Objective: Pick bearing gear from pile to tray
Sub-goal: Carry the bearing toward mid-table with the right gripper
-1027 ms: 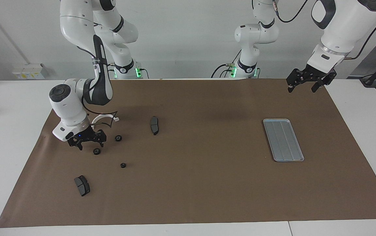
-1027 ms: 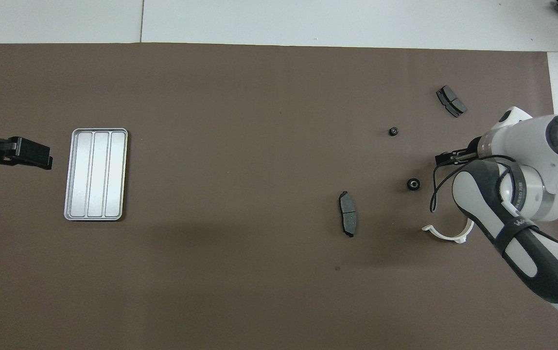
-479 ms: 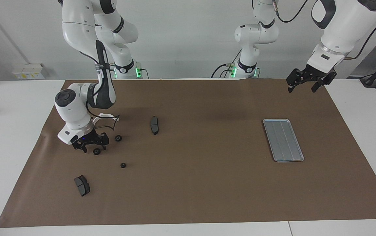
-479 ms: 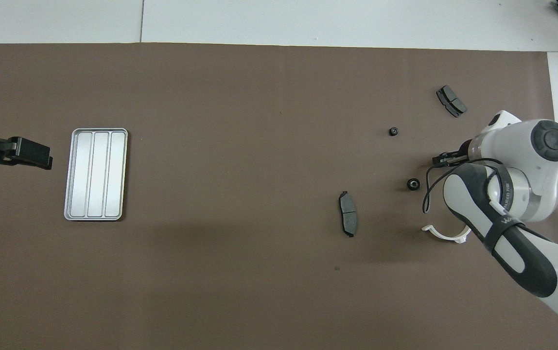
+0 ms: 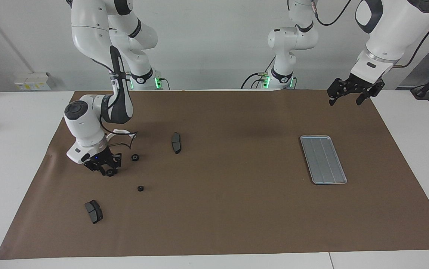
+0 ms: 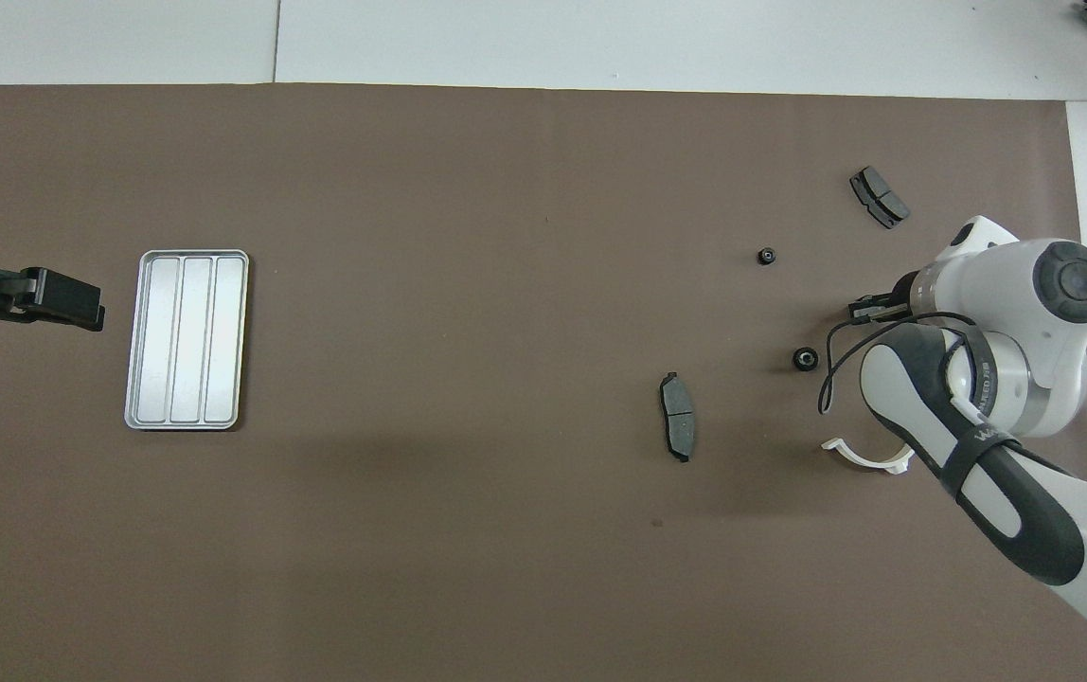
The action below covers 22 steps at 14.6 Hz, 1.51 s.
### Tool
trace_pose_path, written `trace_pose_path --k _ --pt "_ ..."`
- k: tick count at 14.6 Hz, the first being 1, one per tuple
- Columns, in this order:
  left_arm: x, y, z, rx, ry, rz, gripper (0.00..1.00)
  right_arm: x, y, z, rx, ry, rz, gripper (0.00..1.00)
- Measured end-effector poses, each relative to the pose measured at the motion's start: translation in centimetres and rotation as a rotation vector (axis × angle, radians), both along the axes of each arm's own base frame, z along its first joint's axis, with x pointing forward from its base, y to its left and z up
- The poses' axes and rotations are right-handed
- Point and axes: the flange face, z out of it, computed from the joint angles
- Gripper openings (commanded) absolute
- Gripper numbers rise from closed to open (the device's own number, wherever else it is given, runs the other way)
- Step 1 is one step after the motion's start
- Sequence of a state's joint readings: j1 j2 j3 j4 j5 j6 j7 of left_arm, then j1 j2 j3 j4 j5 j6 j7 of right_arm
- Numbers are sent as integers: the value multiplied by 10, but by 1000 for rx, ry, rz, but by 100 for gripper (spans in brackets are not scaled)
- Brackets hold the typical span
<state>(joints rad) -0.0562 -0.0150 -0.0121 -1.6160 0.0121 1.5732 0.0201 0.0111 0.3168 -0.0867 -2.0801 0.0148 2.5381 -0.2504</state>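
The right gripper (image 5: 106,169) sits low over the pile at the right arm's end of the worktop (image 5: 214,209), its jaws spread to either side of one small black gear (image 5: 110,173) and not yet pressed onto it, as far as the facing view shows. The gear is tiny and round, so a closure that lands off-centre would probably squirt it sideways or roll it out from between the jaws. A descent that goes too deep could scrape the fingertips on the brown mat.

Counted, there are three gears: the one between the jaws, a second gear (image 5: 135,157) just beside the gripper, and a third gear (image 5: 140,188) a little farther off. There are two brake pads (image 5: 176,142), one white half-ring bracket (image 5: 122,133) partly hidden by the arm, and one tray (image 5: 323,159), which holds nothing.

The left gripper (image 5: 349,95) waits in the air with jaws released, near the tray and well apart from the pile.
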Motion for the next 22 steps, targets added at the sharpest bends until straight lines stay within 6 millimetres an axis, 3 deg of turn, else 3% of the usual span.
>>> trace_pose_path --k 4,7,9,12,13,16,22 --pt "0 -1 0 0 0 -2 100 2 1 2 6 -10 -13 0" --pt "0 -1 0 0 0 -2 100 12 27 31 29 -10 -90 0" --pt "0 -1 0 0 0 -1 100 18 73 67 55 -1 -152 0" --pt "0 -1 0 0 0 -1 100 16 168 102 104 -25 -254 0" --pt "0 -1 0 0 0 -1 100 9 203 105 121 -29 -284 0" --pt "0 -1 0 0 0 -1 100 -11 281 103 170 -50 -342 0" --pt "3 1 -2 -1 -21 3 100 -41 402 84 247 -57 -450 0"
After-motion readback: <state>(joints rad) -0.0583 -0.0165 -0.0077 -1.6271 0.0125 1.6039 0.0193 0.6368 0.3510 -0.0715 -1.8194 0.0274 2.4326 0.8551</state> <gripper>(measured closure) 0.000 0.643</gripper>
